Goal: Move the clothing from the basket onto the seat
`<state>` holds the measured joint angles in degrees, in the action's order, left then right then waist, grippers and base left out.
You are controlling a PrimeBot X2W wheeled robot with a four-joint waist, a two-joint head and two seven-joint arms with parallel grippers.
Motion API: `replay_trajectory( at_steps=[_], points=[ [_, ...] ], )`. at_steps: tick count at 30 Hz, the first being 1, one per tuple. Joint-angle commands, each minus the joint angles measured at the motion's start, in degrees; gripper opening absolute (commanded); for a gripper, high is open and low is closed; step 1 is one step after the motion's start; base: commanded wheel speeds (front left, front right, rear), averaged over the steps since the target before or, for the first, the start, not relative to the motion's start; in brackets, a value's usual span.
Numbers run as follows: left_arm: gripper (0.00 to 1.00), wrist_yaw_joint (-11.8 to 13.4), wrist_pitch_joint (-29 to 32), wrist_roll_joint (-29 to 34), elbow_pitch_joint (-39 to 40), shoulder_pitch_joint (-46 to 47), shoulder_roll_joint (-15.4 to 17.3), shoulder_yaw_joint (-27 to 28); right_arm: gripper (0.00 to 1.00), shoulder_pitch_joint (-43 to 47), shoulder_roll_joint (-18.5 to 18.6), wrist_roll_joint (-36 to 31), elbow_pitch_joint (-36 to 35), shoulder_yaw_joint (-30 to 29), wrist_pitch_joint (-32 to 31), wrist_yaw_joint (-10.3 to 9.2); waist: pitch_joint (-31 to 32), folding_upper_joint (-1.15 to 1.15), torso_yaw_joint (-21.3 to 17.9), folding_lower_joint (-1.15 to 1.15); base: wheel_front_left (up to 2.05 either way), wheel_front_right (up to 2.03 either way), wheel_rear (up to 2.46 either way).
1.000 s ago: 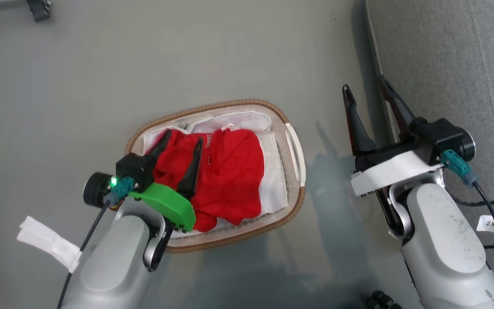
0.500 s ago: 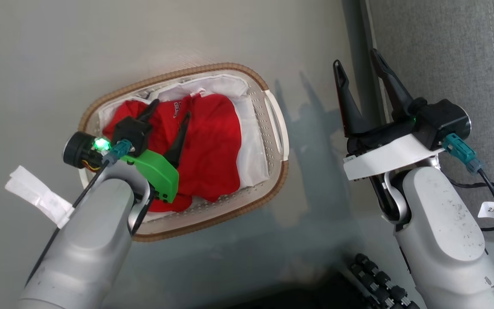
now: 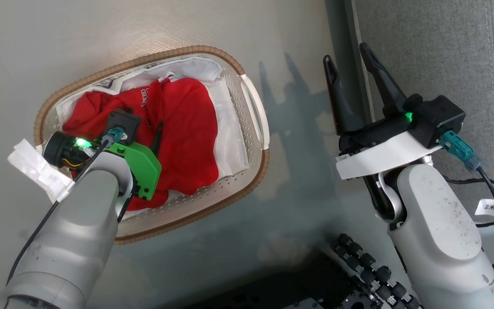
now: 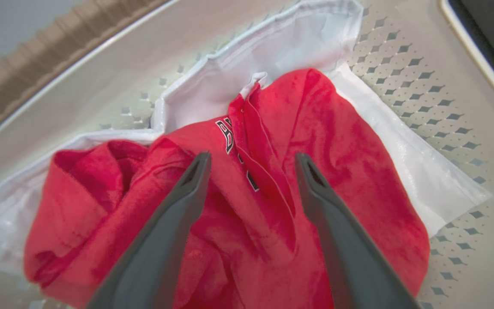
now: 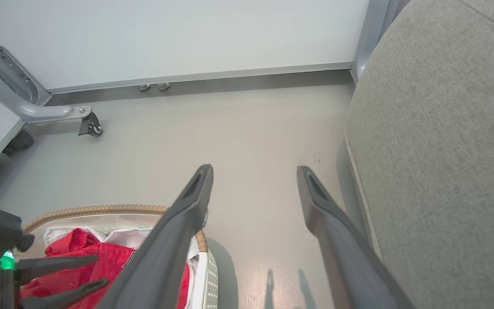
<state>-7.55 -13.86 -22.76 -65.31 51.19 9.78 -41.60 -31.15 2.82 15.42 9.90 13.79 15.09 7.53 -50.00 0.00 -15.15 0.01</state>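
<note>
cable tag (image 3: 490,207): "2", rest unclear | jersey lettering (image 4: 227,136): folded, unreadable

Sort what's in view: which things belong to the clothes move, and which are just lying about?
Job: clothing; basket; seat; left gripper, fingers open over the clothing.
Lying about: white liner under the clothing; castor on the grey frame.

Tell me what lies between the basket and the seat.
Bare grey floor with shadows separates the basket from the seat in the head view; the open right gripper hangs above that gap.
</note>
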Motion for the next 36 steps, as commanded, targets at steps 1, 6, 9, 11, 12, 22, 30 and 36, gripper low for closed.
replay_trajectory(
  at_steps=[1,6,9,11,12,22,30,36],
  points=[
    [1.00,0.1,0.3,-0.4,-1.5,1.4,-0.1,-0.2,1.00,0.0,0.2,0.4,-0.2,0.2,0.1,-0.08,-0.5,0.00,-0.5,-0.01,0.00,0.00,0.00],
    [1.00,0.9,2.7,-0.7,-5.7,3.2,-0.8,-0.3,1.00,0.4,0.2,0.9,-0.3,0.3,0.1,-0.08,-1.1,0.00,-1.1,-0.01,0.00,0.00,0.00],
    [1.00,1.7,3.2,-0.7,-6.7,3.7,-0.8,-0.5,1.00,0.5,0.2,0.9,-0.3,0.3,0.1,-0.08,-1.4,0.00,-1.3,-0.01,0.00,0.00,0.00],
    [1.00,2.2,3.2,-0.6,-7.0,4.0,-0.9,-0.7,1.00,0.6,0.2,0.9,-0.3,0.2,0.1,-0.08,-1.5,0.00,-1.3,-0.01,0.00,0.00,0.00],
    [1.00,2.8,3.3,-0.4,-7.2,4.2,-0.9,-0.9,1.00,0.7,0.2,0.9,-0.2,0.2,0.1,-0.08,-1.5,0.00,-1.2,-0.01,0.00,0.00,0.00],
    [1.00,1.3,4.2,-1.8,-8.0,4.0,-1.8,-1.6,1.00,0.7,0.2,1.4,-0.2,1.0,0.1,-0.08,-1.7,0.00,-1.5,-0.01,0.00,0.00,0.00],
    [1.00,0.5,4.8,-2.8,-8.3,4.6,-1.5,-2.2,1.00,0.9,0.2,1.4,-0.4,1.5,0.1,-0.08,-2.3,0.00,-2.5,-0.01,0.00,0.00,0.00],
    [0.00,0.4,3.9,-3.5,-8.3,5.7,-0.6,-2.1,1.00,1.1,0.2,1.7,-0.7,1.9,0.1,-0.08,-2.9,0.00,-3.0,-0.01,0.00,0.00,0.00]
  ],
)
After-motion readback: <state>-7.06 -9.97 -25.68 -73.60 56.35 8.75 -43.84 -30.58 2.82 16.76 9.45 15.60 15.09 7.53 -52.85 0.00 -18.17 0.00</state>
